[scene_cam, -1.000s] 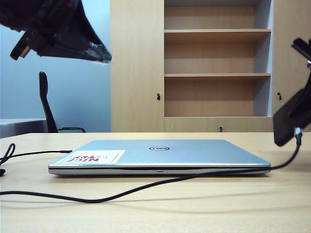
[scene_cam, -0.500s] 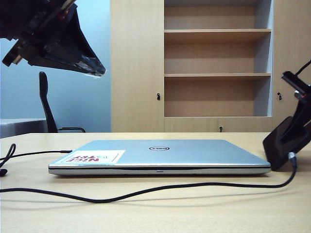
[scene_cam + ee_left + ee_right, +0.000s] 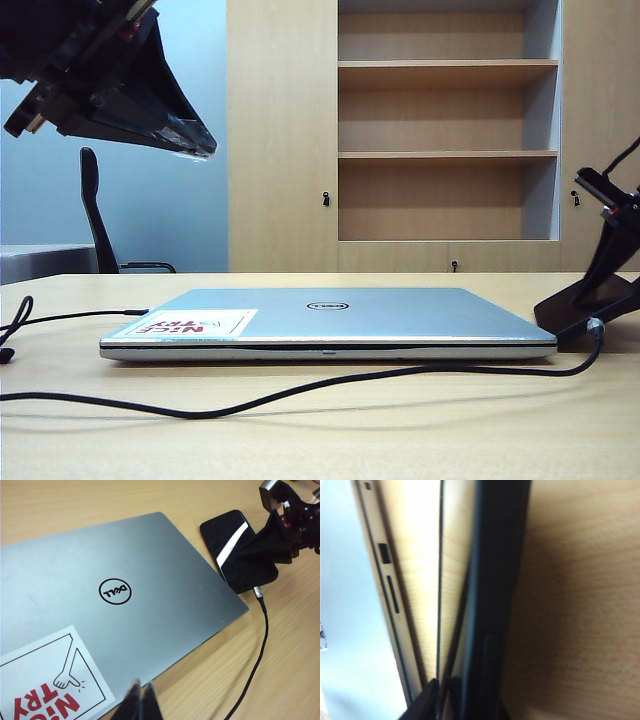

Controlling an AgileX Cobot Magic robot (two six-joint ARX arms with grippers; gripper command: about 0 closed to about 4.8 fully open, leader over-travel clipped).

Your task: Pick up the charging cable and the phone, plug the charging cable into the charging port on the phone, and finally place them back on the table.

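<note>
The right end effector (image 3: 600, 300) has come down, and the phone (image 3: 239, 551) now lies low beside the laptop (image 3: 330, 322).

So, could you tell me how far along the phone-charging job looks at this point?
Plugging looks done: the charging cable runs into the phone. In hand: the right gripper is at the phone, which lies low on the table beside the laptop. Left: pulling clear. The left gripper hovers shut, empty.

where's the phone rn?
The phone lies on the table at the laptop's right-hand end in the exterior view, with the charging cable plugged in and the right gripper at it.
</note>
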